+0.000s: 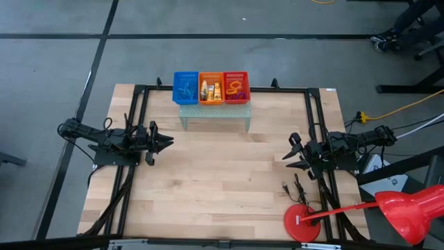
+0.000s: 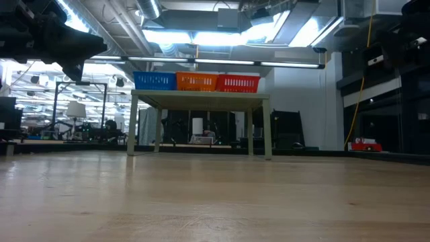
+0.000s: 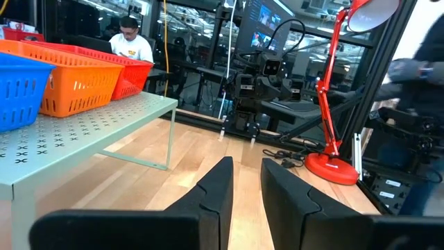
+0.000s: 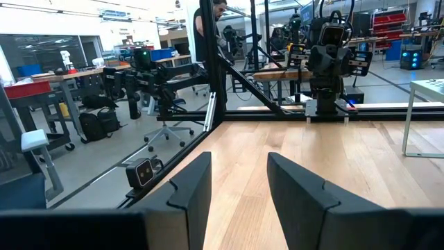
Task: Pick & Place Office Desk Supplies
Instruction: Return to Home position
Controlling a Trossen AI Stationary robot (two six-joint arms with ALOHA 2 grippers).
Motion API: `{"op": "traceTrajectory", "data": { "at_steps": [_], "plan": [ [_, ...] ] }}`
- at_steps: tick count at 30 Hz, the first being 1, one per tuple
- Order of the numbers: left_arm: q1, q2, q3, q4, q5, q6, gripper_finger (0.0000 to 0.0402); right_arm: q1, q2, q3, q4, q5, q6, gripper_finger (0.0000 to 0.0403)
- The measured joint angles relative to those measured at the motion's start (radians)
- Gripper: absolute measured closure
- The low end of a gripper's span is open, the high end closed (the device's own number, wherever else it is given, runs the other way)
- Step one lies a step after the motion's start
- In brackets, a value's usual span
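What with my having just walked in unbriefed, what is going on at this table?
Nothing is being handled right now. The left gripper and right gripper hang open and empty at opposite sides of the wooden table. The blue bin, orange bin and red bin stand in a row on the pale green stand at the far edge, small supplies inside. A red desk lamp stands near the right arm.
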Motion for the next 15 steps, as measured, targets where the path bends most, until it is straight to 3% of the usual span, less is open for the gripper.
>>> {"op": "traceTrajectory", "data": {
  "at_steps": [15],
  "plan": [
    [0.000,0.000,0.000,0.000,0.000,0.000,0.0330,0.000,0.000,0.000,0.000,0.000,0.000,0.0260]
  ]
}}
